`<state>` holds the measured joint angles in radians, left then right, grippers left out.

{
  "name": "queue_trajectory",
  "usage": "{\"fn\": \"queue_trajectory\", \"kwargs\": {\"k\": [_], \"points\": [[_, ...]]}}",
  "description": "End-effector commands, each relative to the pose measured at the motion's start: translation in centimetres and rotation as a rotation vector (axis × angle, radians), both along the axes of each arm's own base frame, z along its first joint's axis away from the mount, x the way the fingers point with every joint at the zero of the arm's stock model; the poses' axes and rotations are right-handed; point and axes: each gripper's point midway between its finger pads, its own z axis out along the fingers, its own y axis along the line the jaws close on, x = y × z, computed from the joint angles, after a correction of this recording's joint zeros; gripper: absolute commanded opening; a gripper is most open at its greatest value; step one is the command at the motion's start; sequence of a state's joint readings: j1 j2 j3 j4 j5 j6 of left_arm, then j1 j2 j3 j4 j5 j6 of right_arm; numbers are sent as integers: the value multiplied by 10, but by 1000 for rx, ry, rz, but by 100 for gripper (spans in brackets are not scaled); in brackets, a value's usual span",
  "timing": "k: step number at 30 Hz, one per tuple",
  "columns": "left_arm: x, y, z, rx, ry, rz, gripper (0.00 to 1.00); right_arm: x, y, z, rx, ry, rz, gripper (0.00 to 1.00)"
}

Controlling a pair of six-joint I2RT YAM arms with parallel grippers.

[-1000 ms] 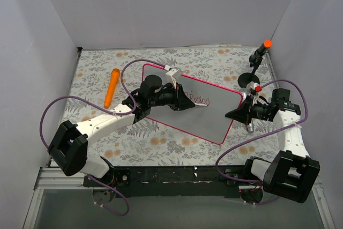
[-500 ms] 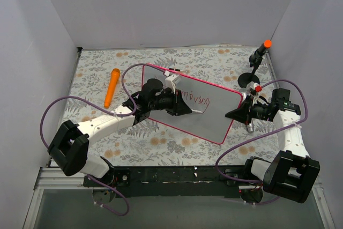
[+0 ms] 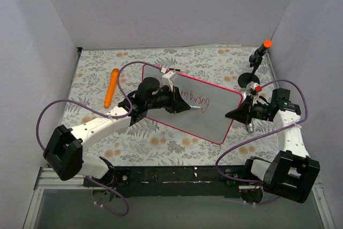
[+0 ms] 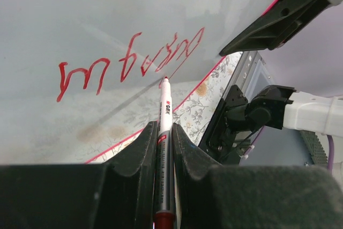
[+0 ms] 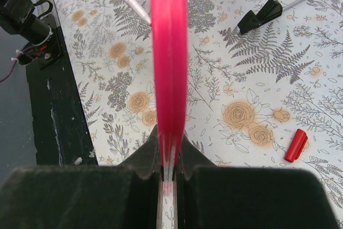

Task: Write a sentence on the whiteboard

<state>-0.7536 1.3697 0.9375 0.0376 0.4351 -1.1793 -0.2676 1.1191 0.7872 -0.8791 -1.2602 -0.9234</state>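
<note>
The whiteboard, white with a pink-red frame, is held tilted above the table. One line of red handwriting, the sentence, runs across its upper part. My left gripper is shut on a slim marker. The marker's tip touches the board at the end of the last red letter's stroke. My right gripper is shut on the board's right edge. In the right wrist view the pink frame stands edge-on between the fingers.
An orange stick-shaped object lies at the left of the floral table. A black stand with an orange top is at the back right. A red cap lies on the table. The board's black feet hang free.
My left gripper has shifted slightly left with the marker, and more red letters show on the board. My right gripper has stayed put on the board's edge.
</note>
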Motion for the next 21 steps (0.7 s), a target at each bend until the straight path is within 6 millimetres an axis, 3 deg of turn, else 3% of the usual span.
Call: {"fn": "queue_trajectory", "kwargs": {"k": [1,5,12,16,21], "points": [[-13,5,76,-149,-142,-54,0,10,-10,-11,-119,-82,-7,1],[-31,22,104,-191,-184,-49,0,9,-10,-11,-118,-81,-5,1],[-22,67,144,-168,-301,156,0,8,-9,-10,-116,-84,-1,1],[-20,82,148,-171,-332,221,0,9,-10,-11,-120,-83,-4,1],[-27,91,128,-184,-324,244,0,9,-10,-12,-119,-83,-2,1]]}}
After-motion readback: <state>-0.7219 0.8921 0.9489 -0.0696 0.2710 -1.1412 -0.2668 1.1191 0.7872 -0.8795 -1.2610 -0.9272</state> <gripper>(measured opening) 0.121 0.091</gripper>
